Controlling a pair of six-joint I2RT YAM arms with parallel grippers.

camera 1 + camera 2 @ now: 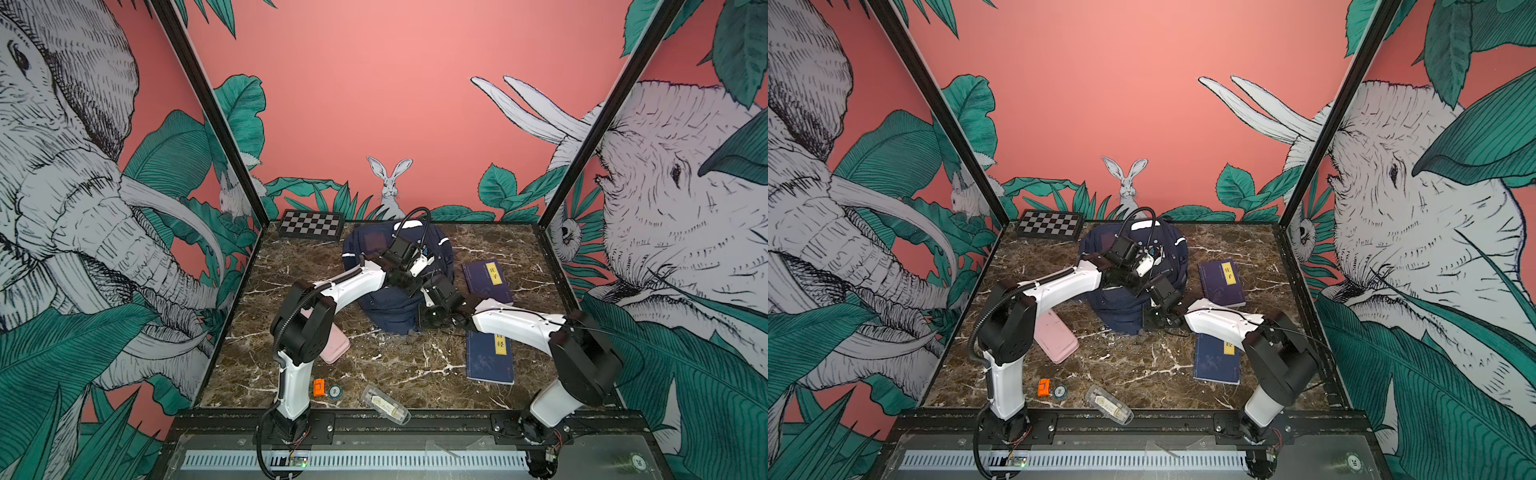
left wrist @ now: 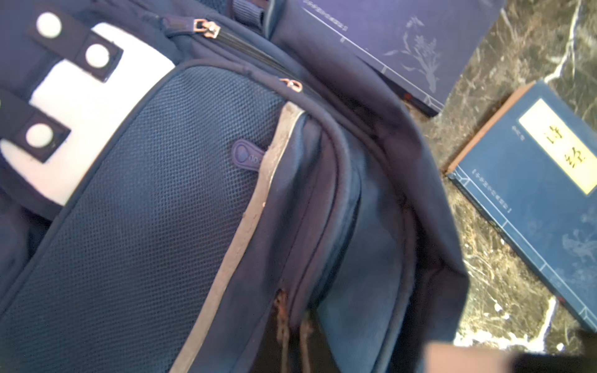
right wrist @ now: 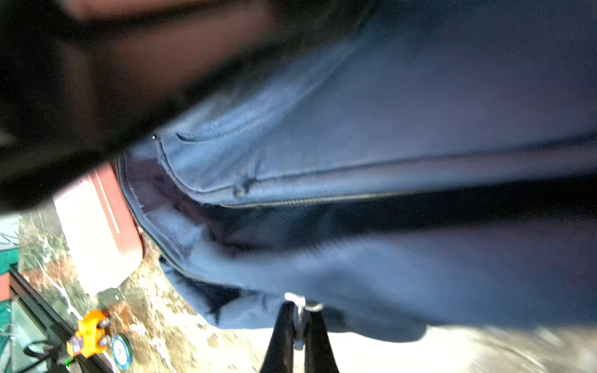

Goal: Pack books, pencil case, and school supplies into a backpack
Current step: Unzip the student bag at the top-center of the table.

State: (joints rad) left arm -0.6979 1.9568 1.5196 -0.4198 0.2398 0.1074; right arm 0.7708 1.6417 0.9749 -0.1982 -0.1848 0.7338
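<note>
The navy backpack [image 1: 386,303] lies at the middle back of the marble table [image 1: 395,365], its white patch [image 2: 87,113] in the left wrist view. Its main zip gapes as a dark slit [image 3: 355,219]. My left gripper [image 1: 409,282] reaches down over it, shut on a fold of fabric beside the opening [image 2: 292,326]. My right gripper [image 1: 424,291] is shut on a silvery zip pull [image 3: 300,315] at the bag's edge. Two navy books with yellow labels lie flat to the right, one further back [image 1: 488,282], one nearer [image 1: 488,357]. A pink pencil case [image 1: 332,345] lies left, partly under the left arm.
A chessboard [image 1: 311,225] leans at the back left. Near the front edge lie a small orange item [image 1: 318,387], a round tape roll [image 1: 335,390] and a clear plastic case [image 1: 386,404]. Both forearms cross low over the table's middle.
</note>
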